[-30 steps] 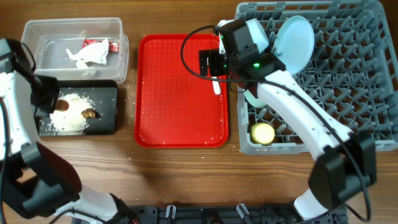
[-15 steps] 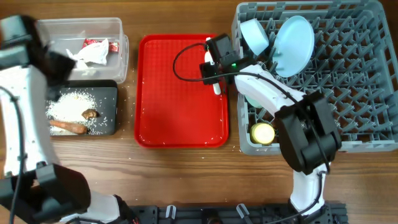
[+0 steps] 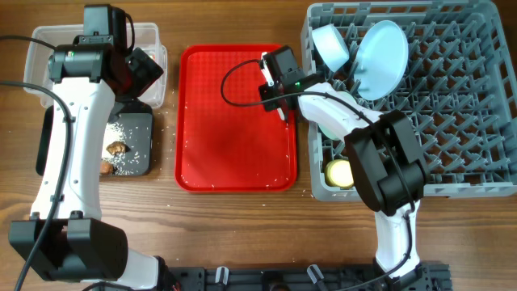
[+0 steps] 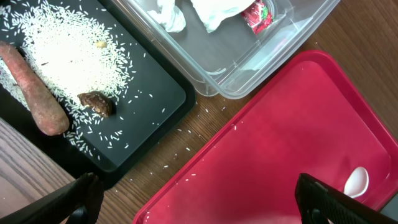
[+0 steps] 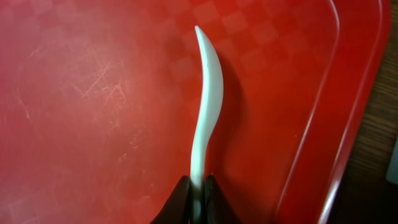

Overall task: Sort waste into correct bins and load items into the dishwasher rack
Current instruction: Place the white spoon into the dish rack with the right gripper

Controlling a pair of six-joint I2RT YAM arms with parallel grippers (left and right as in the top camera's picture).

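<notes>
**Right gripper pinching the spoon at the tray's right edge**

The right gripper is pinching the white spoon by the middle, its two fingertips pressed against the sides of the handle. The spoon is lying on the red tray, close to the tray's right edge and near its far right corner. The rest of the spoon is curving away from the fingers across the tray floor.

The left gripper is hovering with its fingers spread wide and nothing between them. It is hanging over the gap between the bins and the tray's left edge.

The rack is sitting at the table's right edge. It is holding the plate and a white bowl along its far edge, and the cup in its near left corner.

At the table's left edge, the clear bin is holding the wrapper scraps. The black bin, just beside it, is holding the carrot, the brown lump and rice. A few grains are lying loose on the wood between the black bin and the tray.
</notes>
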